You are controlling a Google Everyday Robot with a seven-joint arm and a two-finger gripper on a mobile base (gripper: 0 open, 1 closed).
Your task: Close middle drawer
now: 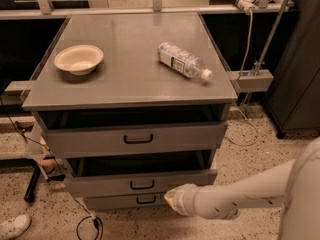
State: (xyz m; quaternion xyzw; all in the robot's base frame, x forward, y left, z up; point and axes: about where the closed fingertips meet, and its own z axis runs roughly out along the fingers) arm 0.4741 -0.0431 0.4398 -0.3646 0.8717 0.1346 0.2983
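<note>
The middle drawer (100,183) of the grey metal cabinet is pulled out a little. It has a low wide front with a small black loop handle (142,185), and a dark gap shows above the panel. My gripper (172,198) is at the end of the white arm coming in from the lower right. It sits at the lower right part of the middle drawer's front, right of the handle and over the bottom drawer's (120,202) right end. Whether it touches the front I cannot tell.
The top drawer (90,140), with a taller front and wider handle, also stands slightly open. A cream bowl (78,59) and a lying plastic bottle (182,61) rest on the cabinet top (125,79). Cables lie on the speckled floor at the left, and a dark cabinet (300,84) stands at the right.
</note>
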